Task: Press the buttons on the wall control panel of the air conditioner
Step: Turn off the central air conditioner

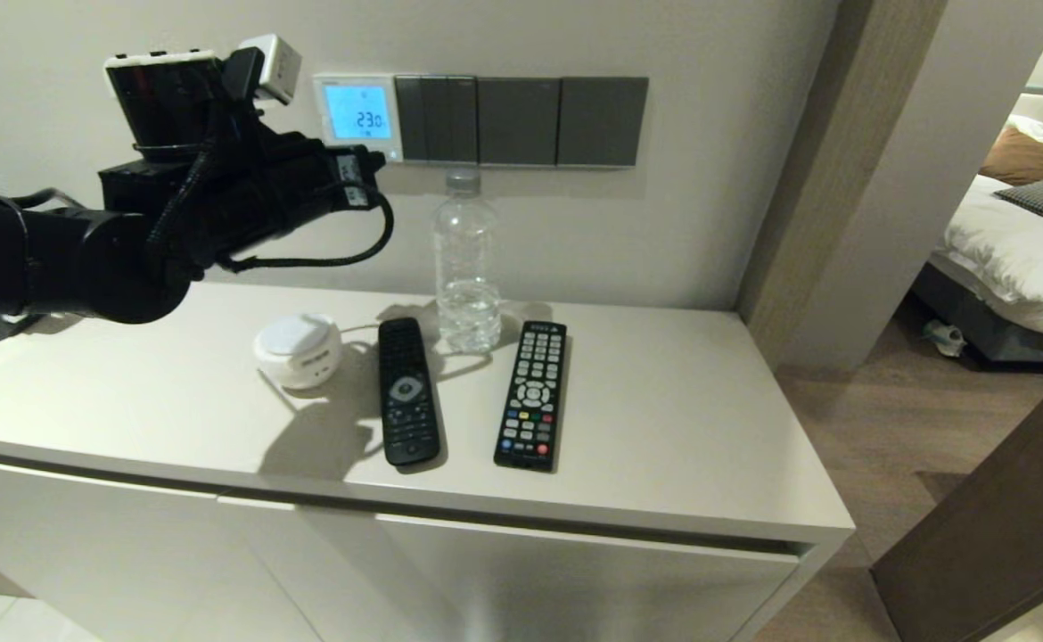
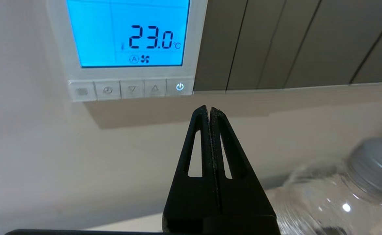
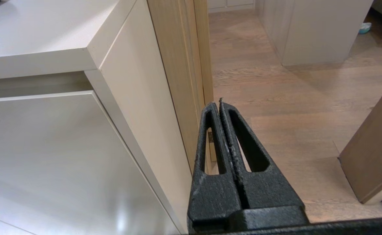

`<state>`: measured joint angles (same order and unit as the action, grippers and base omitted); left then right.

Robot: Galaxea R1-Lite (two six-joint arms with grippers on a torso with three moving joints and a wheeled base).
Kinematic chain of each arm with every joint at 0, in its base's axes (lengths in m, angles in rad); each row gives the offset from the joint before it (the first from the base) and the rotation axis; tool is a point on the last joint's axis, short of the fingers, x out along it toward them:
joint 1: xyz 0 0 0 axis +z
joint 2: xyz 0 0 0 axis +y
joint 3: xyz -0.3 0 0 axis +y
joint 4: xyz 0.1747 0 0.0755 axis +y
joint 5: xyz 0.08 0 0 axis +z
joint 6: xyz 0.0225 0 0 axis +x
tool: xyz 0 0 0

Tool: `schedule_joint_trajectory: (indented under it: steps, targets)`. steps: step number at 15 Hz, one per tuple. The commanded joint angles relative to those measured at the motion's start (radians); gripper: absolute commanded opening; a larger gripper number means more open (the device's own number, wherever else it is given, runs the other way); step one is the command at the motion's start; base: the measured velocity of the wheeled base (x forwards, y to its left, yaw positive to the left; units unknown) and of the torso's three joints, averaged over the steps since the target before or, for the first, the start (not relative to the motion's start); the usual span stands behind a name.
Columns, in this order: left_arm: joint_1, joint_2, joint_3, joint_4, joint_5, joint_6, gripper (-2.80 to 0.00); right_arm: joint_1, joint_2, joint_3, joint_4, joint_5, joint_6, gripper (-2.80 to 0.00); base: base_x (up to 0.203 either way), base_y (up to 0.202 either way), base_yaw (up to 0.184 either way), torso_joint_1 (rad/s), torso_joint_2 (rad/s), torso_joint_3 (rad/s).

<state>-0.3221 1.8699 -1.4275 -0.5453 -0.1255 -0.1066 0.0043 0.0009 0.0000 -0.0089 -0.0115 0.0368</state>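
Note:
The white wall control panel [image 1: 357, 111] has a lit light-blue screen reading 23.0; it also shows in the left wrist view [image 2: 125, 49]. A row of pale buttons [image 2: 130, 88] runs along its bottom edge, the power key [image 2: 179, 87] lit at one end. My left gripper [image 2: 209, 109] is shut and empty, its tips a little below the power key and apart from the panel. In the head view the left gripper [image 1: 377, 160] sits at the panel's bottom edge. My right gripper [image 3: 217, 103] is shut and empty, parked low beside the cabinet's end.
Dark grey switch plates [image 1: 521, 120] adjoin the panel. On the cabinet top [image 1: 682, 419] stand a clear water bottle [image 1: 465, 263], two black remotes [image 1: 408, 390] [image 1: 532, 394] and a small round white device [image 1: 298, 350]. A doorway to a bedroom opens at the right.

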Motion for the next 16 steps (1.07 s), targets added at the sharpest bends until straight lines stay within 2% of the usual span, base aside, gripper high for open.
schedule_joint_trajectory:
  steps: [1,16]
  targets:
    - [0.0,0.039,-0.039,-0.003,0.0,-0.001,-2.8,0.0,0.001,0.002,0.0,0.001,0.0,-2.8,0.0,0.0,0.0,0.0,0.0,0.0]
    - [-0.002,0.129,-0.129,-0.024,0.006,-0.001,-2.8,0.0,0.001,0.002,0.0,0.001,0.0,-2.8,0.0,0.0,0.0,0.0,0.0,0.0]
